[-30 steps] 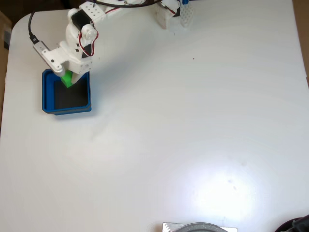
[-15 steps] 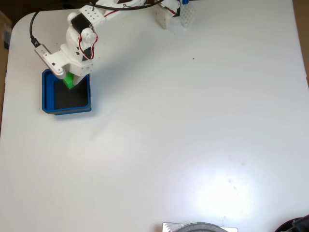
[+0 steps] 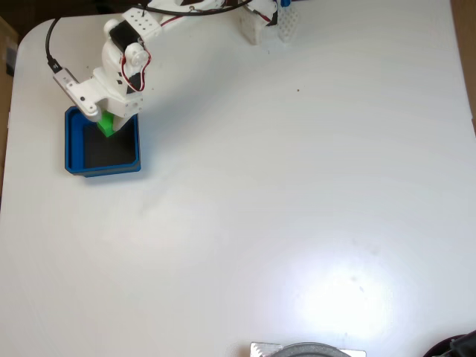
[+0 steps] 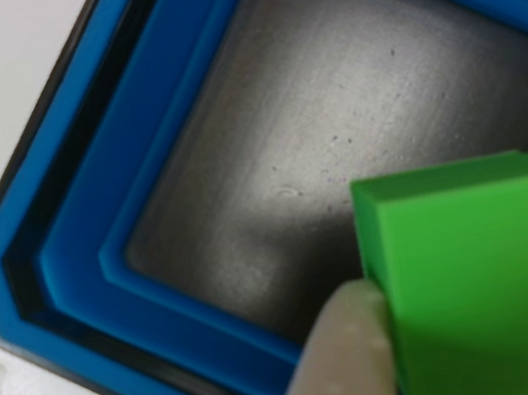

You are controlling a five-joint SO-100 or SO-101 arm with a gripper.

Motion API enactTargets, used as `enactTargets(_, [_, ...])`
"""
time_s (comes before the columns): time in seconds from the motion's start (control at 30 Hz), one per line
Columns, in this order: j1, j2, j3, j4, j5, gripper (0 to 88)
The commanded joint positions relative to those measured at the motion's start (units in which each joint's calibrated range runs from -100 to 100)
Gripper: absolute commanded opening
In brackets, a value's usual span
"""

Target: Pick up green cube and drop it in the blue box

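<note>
Fixed view first: your gripper (image 3: 106,123) hangs over the upper edge of the blue box (image 3: 72,145), which sits near the left side of the white table (image 3: 297,186), and the green cube (image 3: 107,123) shows just under the white wrist. Up close in the other view, you see the green cube (image 4: 484,272) pinched against a white finger (image 4: 338,368), above the box's dark floor (image 4: 331,115) and stepped blue walls (image 4: 131,189).
</note>
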Motion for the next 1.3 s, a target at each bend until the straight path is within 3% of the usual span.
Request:
enactTargets(0.0, [0.2, -1.4, -0.7, -0.3, -0.1, 4.0])
enactTargets(0.3, [0.2, -1.5, -0.7, -0.4, -0.1, 17.2])
enactTargets(0.73, [0.5, -2.1, -0.6, -0.3, 0.1, 17.1])
enactTargets(1.27, [0.5, -21.7, 0.1, 0.2, 0.0, 16.9])
